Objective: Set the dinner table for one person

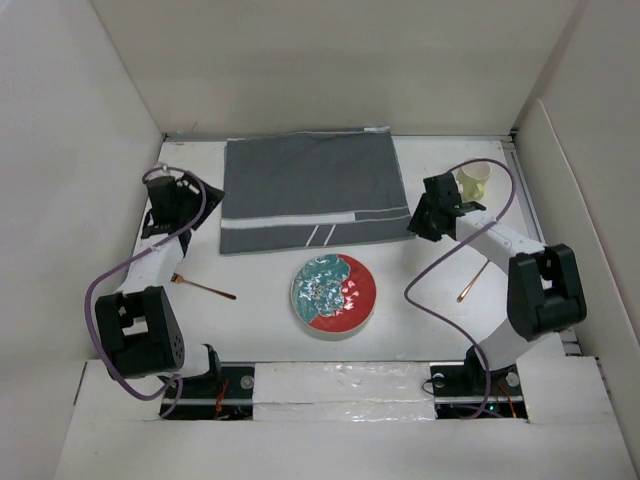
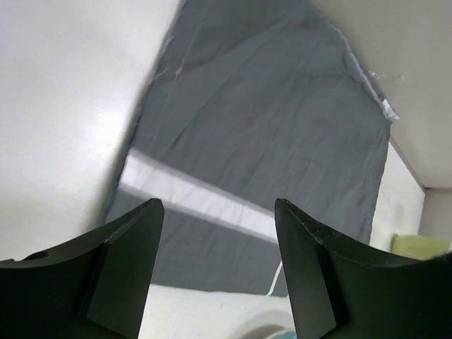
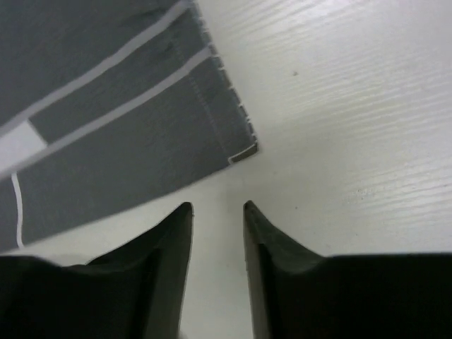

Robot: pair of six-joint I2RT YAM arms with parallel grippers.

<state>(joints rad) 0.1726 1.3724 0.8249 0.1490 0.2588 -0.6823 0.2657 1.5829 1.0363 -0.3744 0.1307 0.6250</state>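
Note:
The dinner table [image 1: 262, 312] is a white surface. A dark grey cloth [image 1: 312, 190] with pale stripes lies flat at its back middle. In front of it sits a round red and teal plate [image 1: 333, 294]. My left gripper [image 1: 210, 197] is at the cloth's left edge. In the left wrist view the left gripper [image 2: 217, 205] is open above the cloth [image 2: 268, 106] with nothing between its fingers. My right gripper [image 1: 420, 226] is at the cloth's near right corner. The right gripper [image 3: 217, 205] is open over bare table [image 3: 339, 106], just short of the cloth's corner [image 3: 106, 155].
A copper utensil [image 1: 205, 288] lies left of the plate and another [image 1: 472, 282] lies on the right. A pale yellow cup [image 1: 474, 180] stands at the back right, behind the right gripper. White walls [image 1: 80, 150] enclose the table on three sides.

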